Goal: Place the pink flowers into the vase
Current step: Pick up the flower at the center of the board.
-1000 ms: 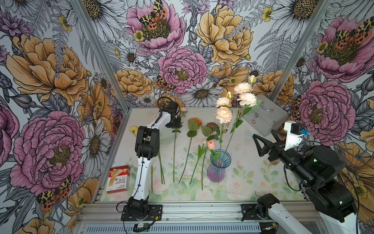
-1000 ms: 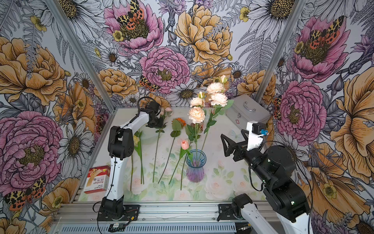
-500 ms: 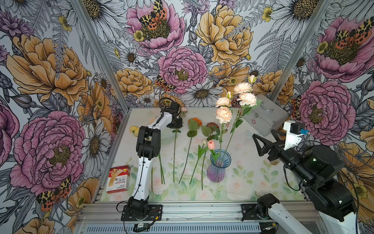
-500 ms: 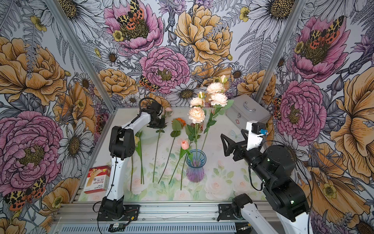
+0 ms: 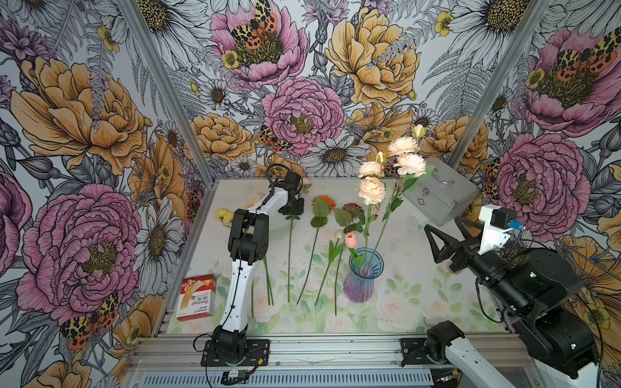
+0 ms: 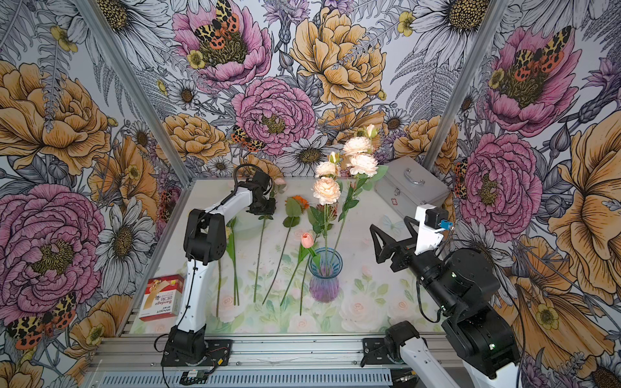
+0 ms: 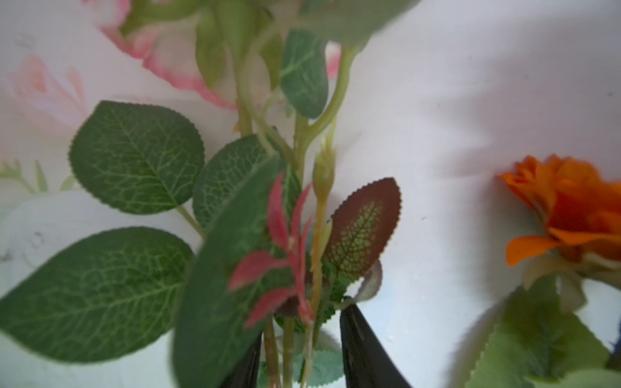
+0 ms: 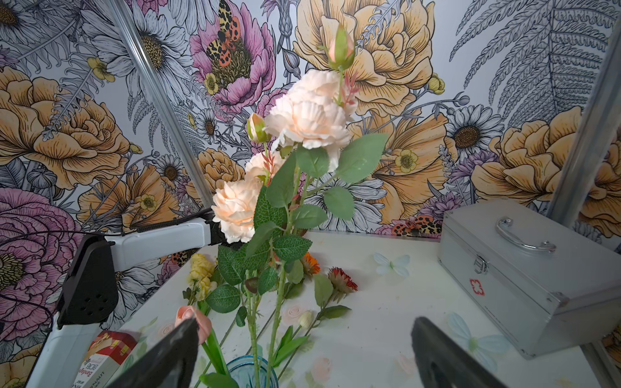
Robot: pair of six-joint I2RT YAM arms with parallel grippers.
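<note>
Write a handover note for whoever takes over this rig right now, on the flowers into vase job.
Grippers: left gripper straddles the third pink spray at the back of the table, grip unclear; right gripper open, empty, clear of the vase.
Done: tulip and two pink sprays stand in the vase.
To do: lift that last spray and put it in.

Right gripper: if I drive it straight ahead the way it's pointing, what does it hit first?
Most likely the leafy stems of the pink flowers standing in the vase, which sit centred ahead of the open right gripper in its wrist view. Depth is unclear from here.
</note>
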